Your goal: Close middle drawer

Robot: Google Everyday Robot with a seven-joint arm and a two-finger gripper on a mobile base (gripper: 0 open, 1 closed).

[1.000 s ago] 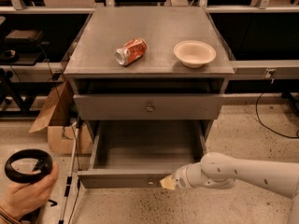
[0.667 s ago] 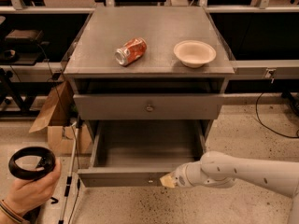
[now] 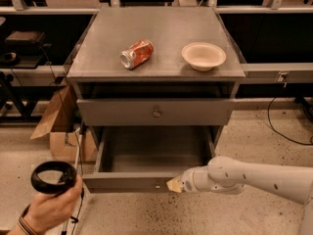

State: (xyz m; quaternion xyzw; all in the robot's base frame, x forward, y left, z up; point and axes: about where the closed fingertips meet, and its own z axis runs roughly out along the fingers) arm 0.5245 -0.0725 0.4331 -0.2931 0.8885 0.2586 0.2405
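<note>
Cabinet top (image 3: pixel 161 31), one can (image 3: pixel 136 54), one bowl (image 3: pixel 203 56), gripper (image 3: pixel 174 184) at middle drawer (image 3: pixel 122 182)

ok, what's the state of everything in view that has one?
grey middle drawer: pulled out, deep tray empty
grey drawer front above it: pushed in
crushed red soda can: on its side, on cabinet top
beige round bowl: upright, empty
gripper: at middle drawer's front, right of knob
brown cardboard box: flaps open
</note>
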